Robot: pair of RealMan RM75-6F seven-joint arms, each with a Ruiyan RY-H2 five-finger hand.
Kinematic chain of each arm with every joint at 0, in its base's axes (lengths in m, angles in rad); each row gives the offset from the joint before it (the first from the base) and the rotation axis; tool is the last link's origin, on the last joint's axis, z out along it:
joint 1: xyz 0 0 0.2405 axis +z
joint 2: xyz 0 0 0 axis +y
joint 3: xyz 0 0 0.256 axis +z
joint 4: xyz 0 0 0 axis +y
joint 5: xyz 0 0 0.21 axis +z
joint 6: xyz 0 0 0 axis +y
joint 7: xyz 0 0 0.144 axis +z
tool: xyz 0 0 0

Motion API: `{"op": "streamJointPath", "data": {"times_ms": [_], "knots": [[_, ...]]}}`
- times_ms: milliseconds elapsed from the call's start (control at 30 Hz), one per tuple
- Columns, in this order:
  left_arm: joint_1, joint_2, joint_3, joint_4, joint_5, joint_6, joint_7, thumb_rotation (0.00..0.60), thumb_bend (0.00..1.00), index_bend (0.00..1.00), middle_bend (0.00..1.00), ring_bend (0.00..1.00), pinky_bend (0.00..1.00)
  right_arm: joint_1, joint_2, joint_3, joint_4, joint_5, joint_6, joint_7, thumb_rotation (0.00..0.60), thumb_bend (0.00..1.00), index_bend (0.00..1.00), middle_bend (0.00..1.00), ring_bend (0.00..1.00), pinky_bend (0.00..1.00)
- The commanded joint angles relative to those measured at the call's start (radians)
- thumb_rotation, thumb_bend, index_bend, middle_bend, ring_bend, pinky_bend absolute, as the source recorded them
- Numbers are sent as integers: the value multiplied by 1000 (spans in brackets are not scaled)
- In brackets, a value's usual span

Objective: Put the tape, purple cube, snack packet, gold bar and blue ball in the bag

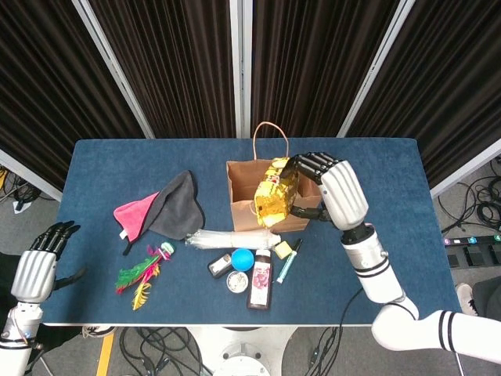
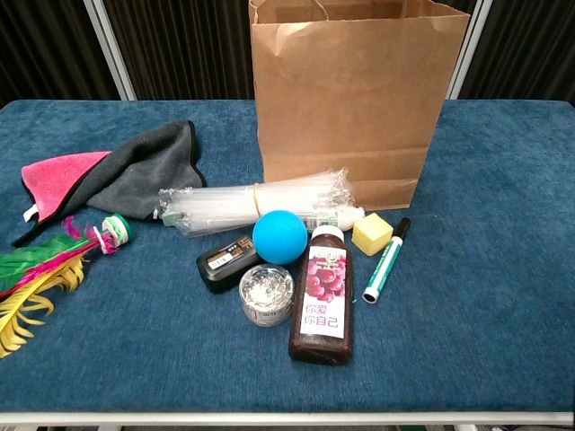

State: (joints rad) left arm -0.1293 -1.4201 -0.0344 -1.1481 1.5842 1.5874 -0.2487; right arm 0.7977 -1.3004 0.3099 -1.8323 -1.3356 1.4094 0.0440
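The right robot hand point(image 1: 325, 184) grips a crumpled gold snack packet point(image 1: 274, 193), fingers wrapped over its top edge, holding it above the open mouth of the brown paper bag point(image 1: 243, 205). The packet hangs at the hand's nine o'clock, tilted, its lower end over the bag's near rim. The left robot hand point(image 1: 43, 254) rests off the tabletop's point(image 1: 376, 196) edge at about eight o'clock, fingers loosely apart and holding nothing.

At six o'clock from the bag, on the tabletop, the blue ball point(image 2: 279, 236) lies just beside a clear plastic bundle point(image 2: 256, 204), with a small yellowish block point(image 2: 371, 233), likely the gold bar, at the ball's three o'clock. A green marker point(image 2: 386, 260), a dark juice bottle point(image 2: 322, 296), a foil-topped tin point(image 2: 267, 293) and a small black case point(image 2: 228, 260) lie near them. A grey and pink cloth point(image 1: 168, 207) and coloured feathers point(image 1: 141, 274) lie towards nine o'clock.

The step in hand appears to be dropping the snack packet into the bag. The next move calls for lowering it past the rim, then loosening the fingers. The ball and block would remain to be packed. Something sits inside the bag, but it cannot be identified.
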Motion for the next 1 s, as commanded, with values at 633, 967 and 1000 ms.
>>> {"op": "streamJointPath", "data": {"times_ms": [633,967,1000], "knots": [[-1,-15,-5,38,-14,-11,-33,600,220,223,256,158,252,31,-104,126,88,230,-256,163,600,0,167,320,141,175],[-8,-9,-4,15,-10,-17,-18,600,220,223,256,158,252,6,-94,137,109,76,-171,196,600,0,138,294,112,140],[-10,-8,-5,12,-10,-18,-16,600,221,223,256,158,252,2,-90,140,105,47,-150,200,600,0,138,293,113,140]]}}
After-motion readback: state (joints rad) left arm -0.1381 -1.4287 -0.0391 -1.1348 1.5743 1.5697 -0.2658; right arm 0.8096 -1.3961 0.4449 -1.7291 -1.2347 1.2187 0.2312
